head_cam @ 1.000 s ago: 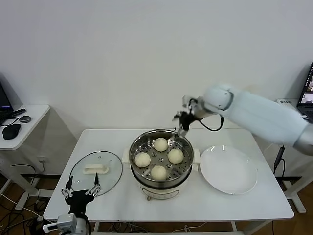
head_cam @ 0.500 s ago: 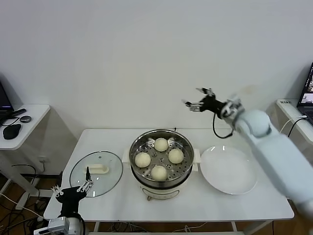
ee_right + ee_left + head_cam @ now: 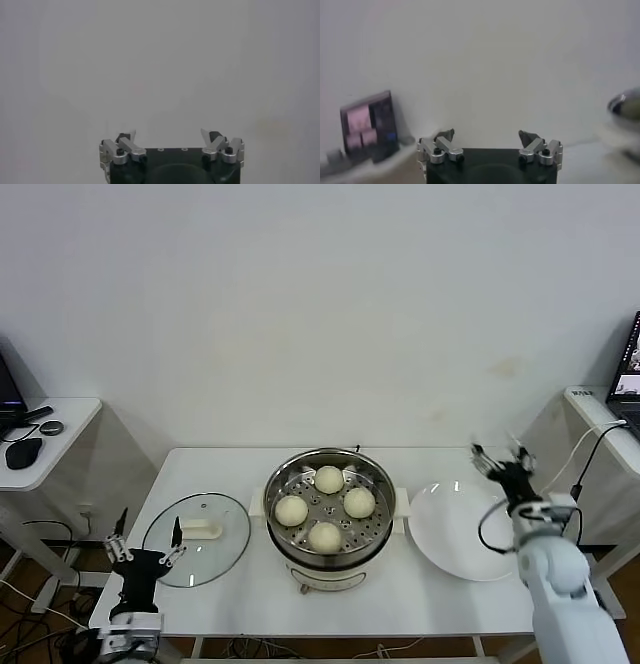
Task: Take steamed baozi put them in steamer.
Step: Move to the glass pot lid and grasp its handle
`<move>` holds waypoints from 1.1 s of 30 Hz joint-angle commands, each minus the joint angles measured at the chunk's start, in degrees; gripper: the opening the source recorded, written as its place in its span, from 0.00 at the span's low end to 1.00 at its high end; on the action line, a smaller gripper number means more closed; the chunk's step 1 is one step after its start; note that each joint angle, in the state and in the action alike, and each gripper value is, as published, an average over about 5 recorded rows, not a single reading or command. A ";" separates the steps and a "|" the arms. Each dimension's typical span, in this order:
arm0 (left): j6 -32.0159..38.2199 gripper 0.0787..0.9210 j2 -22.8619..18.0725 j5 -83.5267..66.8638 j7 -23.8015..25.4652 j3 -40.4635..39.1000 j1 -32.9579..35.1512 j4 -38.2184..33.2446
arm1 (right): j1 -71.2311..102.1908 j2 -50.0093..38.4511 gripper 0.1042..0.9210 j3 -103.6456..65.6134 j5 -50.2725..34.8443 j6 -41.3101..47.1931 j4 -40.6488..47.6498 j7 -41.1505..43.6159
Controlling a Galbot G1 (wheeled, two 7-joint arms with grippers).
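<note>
Several cream-white steamed baozi (image 3: 329,479) lie on the perforated tray inside the shiny steel steamer (image 3: 375,529) at the table's middle. My right gripper (image 3: 501,456) is open and empty, raised above the far right edge of the white plate (image 3: 466,530), pointing forward. In its own wrist view it (image 3: 172,136) faces only the bare wall. My left gripper (image 3: 147,531) is open and empty, raised above the table's front left corner, beside the glass lid (image 3: 195,537). In its wrist view it (image 3: 486,136) faces the wall.
The flat white plate sits to the right of the steamer. The round glass lid with a white handle lies to its left. A side table (image 3: 40,439) with a mouse stands at far left. A laptop (image 3: 630,374) shows at the right edge.
My right arm has swung away from above the steamer, out to the right beside the plate. My left gripper has shifted slightly left near the table's front corner.
</note>
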State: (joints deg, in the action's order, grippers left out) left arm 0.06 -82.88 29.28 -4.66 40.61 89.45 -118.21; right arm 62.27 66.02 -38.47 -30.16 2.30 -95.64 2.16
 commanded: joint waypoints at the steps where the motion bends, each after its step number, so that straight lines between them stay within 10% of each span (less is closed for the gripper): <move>1: 5.75 0.88 16.56 57.33 -3.37 -4.05 -1.66 13.04 | 14.10 7.08 0.88 -12.08 4.98 -5.85 -1.52 -6.48; 14: 1.52 0.88 19.92 48.58 -12.22 -5.58 -12.56 31.16 | 16.47 8.13 0.88 -11.93 4.21 -4.80 -2.23 -6.90; 33: -1.25 0.88 18.73 33.71 -6.02 -9.51 -15.96 32.46 | 18.52 9.65 0.88 -11.61 2.63 -0.67 -7.66 -7.87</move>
State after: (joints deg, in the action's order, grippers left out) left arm 0.36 -64.77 67.60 -11.61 33.01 76.70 -90.20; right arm 79.62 75.06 -49.54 -27.44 0.67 -101.51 -5.26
